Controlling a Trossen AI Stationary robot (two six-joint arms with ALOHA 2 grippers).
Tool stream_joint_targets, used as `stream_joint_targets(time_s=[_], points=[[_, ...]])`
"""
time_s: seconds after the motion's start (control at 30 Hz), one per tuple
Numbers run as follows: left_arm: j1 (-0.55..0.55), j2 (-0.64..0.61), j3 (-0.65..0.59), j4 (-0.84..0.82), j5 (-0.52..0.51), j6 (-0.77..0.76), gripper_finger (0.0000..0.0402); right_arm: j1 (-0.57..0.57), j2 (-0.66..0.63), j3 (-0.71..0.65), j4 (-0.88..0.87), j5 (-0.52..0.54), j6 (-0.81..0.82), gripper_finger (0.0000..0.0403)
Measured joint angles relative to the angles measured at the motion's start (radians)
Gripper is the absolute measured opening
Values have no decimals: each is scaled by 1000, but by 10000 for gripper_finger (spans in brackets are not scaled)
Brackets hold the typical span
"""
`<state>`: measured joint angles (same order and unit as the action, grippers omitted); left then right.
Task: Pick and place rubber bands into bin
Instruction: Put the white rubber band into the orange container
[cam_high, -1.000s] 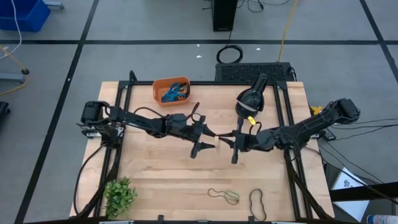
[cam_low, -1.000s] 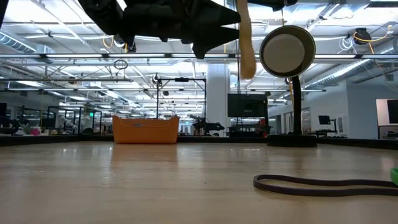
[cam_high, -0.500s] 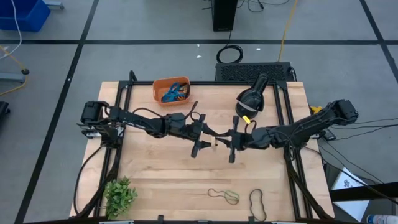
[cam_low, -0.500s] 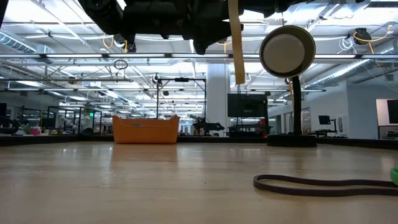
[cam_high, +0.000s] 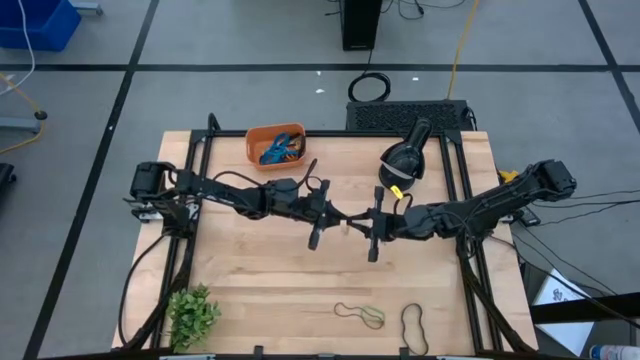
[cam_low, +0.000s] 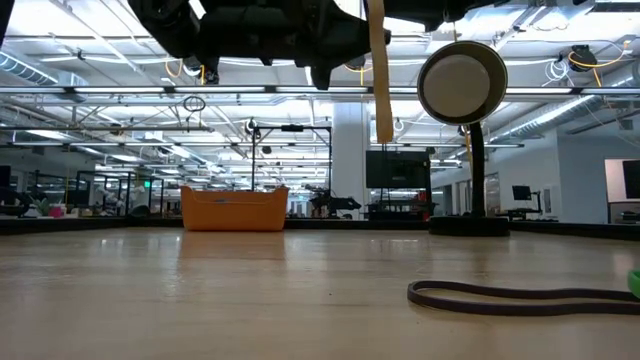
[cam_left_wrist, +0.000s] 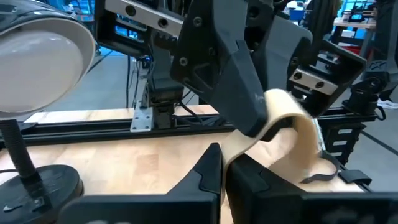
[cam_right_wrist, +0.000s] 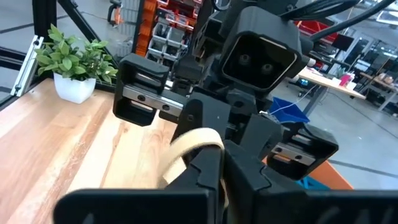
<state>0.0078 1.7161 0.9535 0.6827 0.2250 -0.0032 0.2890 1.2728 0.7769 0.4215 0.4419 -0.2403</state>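
Observation:
A tan rubber band hangs high over the table's middle, where my two grippers meet tip to tip. My left gripper comes from the left and my right gripper from the right, both shut on this band. The orange bin stands at the table's far left with blue and orange bands inside; it also shows in the low view. Other rubber bands lie flat near the front edge: a green and black one and a black one. My left gripper pinches one end of the tan band at its fingertips, coming level from the table's left. The band arcs from there to the other gripper, lifted clear of the table. My right gripper pinches the band's other part between its two fingers, coming level from the table's right. A loop of the band hangs straight down below the fingers, well above the table.
A black desk lamp stands just behind the right arm, its round head close to the hanging band. A small potted plant sits at the front left corner. Bare wood lies between the grippers and the bin.
My left gripper has shut on the tan band after standing open. My right gripper has moved a little toward the left gripper. The band, curved a second ago, now hangs straight down.

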Motion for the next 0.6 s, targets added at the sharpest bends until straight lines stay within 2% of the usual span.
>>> stream_joint_targets(time_s=[0.23, 0.43, 0.6], points=[[4, 0, 0, -1, -18, 27, 10, 0, 0, 0, -8, 1, 44, 48], [4, -14, 0, -29, -19, 26, 8, 0, 0, 0, -9, 2, 44, 120], [18, -110, 0, -211, -87, 45, 5, 28, -34, 0, -76, 2, 40, 171]])
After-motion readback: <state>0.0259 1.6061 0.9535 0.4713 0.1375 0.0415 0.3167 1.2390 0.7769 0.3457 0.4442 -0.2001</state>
